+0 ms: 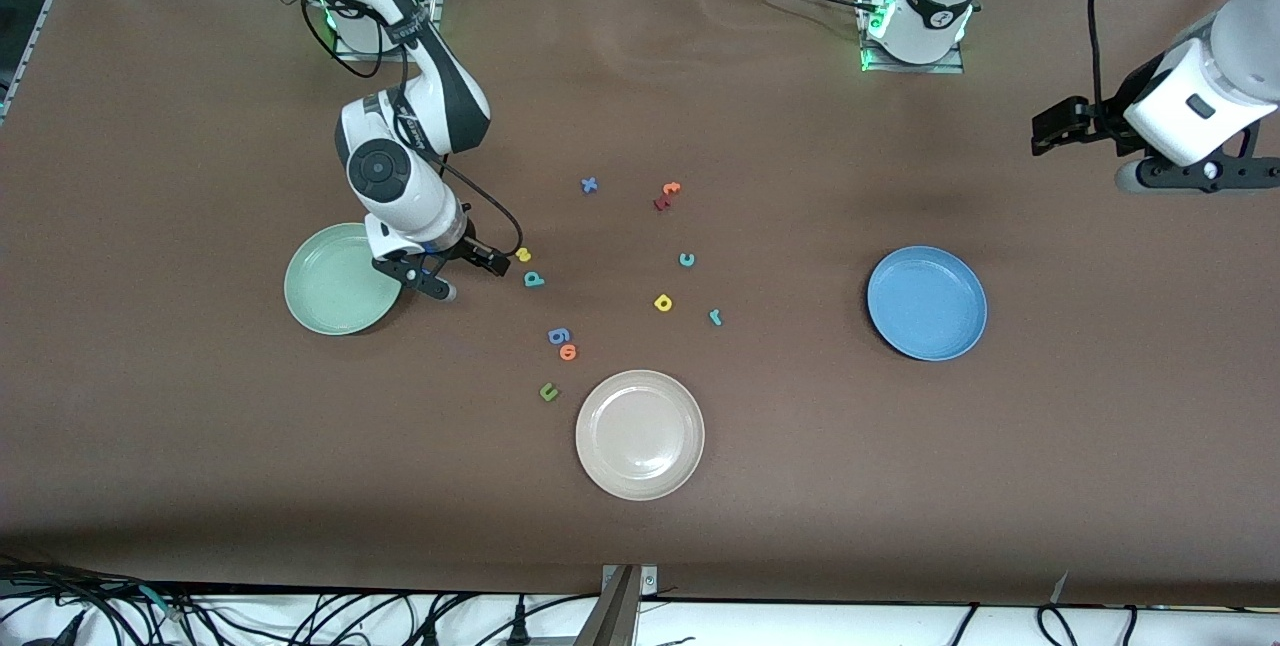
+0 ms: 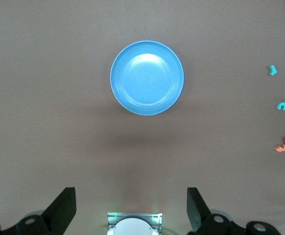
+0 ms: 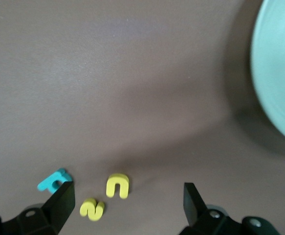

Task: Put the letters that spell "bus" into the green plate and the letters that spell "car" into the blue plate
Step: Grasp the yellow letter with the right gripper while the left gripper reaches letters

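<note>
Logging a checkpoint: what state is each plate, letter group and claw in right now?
green plate: empty
blue plate: empty
white plate: empty
bus letters: on table, beside right claw
car letters: on table
right claw: open, low beside green plate
left claw: open, moving

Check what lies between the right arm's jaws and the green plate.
Nothing: in the right wrist view bare brown table runs from the right gripper to the green plate. The yellow u and yellow s sit between its open jaws.
</note>
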`<act>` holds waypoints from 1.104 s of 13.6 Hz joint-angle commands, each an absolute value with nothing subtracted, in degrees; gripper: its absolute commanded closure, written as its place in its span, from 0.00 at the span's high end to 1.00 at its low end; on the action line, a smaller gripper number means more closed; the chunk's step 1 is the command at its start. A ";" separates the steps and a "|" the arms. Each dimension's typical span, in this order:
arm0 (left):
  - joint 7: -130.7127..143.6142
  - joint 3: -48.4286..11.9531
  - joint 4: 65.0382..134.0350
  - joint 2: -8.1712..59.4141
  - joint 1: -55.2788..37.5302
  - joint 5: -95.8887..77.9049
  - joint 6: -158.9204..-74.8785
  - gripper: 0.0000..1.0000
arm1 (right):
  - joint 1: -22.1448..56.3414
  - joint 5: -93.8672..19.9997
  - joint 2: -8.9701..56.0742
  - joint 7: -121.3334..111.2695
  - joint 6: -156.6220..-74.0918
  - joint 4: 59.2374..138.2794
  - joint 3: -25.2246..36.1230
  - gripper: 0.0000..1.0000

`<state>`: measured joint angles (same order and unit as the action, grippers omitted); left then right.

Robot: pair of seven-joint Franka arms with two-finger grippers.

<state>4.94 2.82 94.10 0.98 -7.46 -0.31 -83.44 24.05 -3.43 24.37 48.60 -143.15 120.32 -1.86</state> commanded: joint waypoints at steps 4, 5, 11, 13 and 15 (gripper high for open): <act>5.89 2.81 93.69 4.48 -9.05 -1.32 -87.62 1.00 | 23.91 -4.22 27.51 51.42 -148.18 120.59 -3.87 0.91; 5.98 2.73 93.69 5.18 -9.49 -1.41 -88.41 1.00 | 23.91 -4.31 27.60 51.50 -148.10 120.59 -3.87 0.88; 7.11 1.58 93.34 12.12 -15.98 -3.34 -96.41 1.00 | 23.91 -4.31 28.30 53.70 -148.18 121.11 -4.22 0.75; 10.00 1.58 93.34 15.10 -18.97 -3.43 -100.09 1.00 | 23.82 -4.39 28.56 53.70 -148.18 121.11 -4.31 0.73; 11.95 1.49 93.34 19.05 -22.48 -3.52 -103.78 1.00 | 23.82 -5.09 28.91 53.70 -148.18 121.11 -4.39 0.69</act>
